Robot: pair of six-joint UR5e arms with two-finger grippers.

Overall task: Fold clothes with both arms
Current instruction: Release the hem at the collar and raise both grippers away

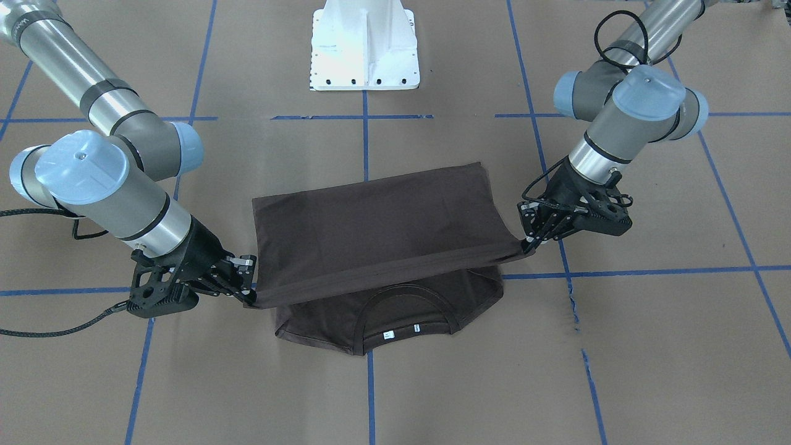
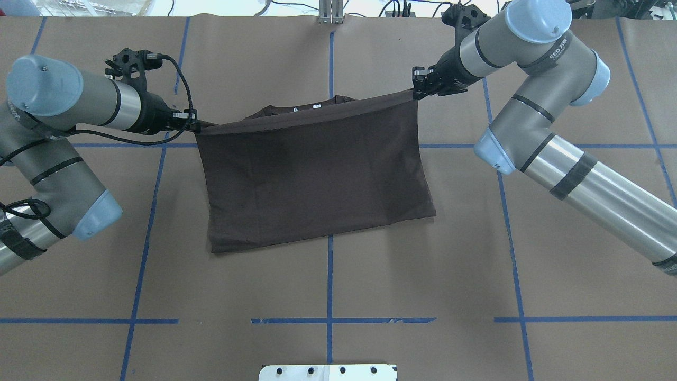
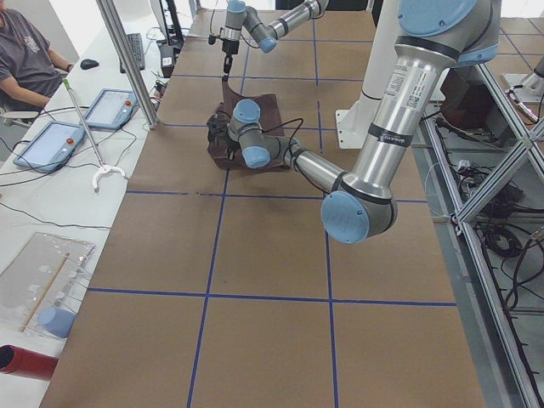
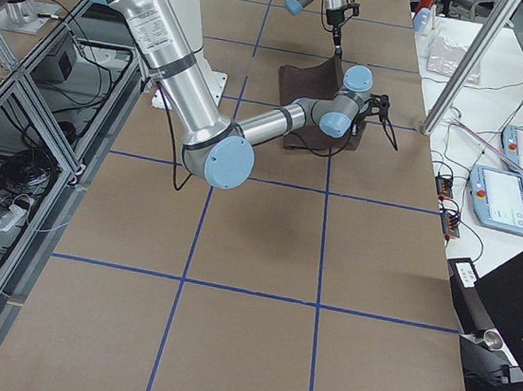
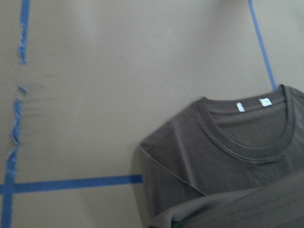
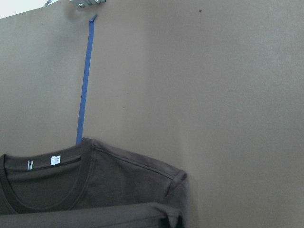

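The dark brown T-shirt [image 1: 377,228] [image 2: 317,174] is stretched taut between both grippers, its held edge raised above the table. My left gripper [image 1: 529,242] [image 2: 198,127] is shut on one corner of that edge. My right gripper [image 1: 249,296] [image 2: 416,92] is shut on the other corner. The raised edge hangs over the collar end, which lies flat on the table. The ribbed collar [image 1: 408,309] with its white labels shows under the edge, and also in both wrist views as the collar [image 5: 247,142] [image 6: 42,185]. The other end of the shirt rests on the table.
Brown paper with blue tape lines [image 1: 366,148] covers the table. The white pedestal base [image 1: 364,46] stands at the robot's side. A seated person [image 3: 25,59], tablets [image 3: 106,106] and a keyboard occupy a side bench off the table's far edge.
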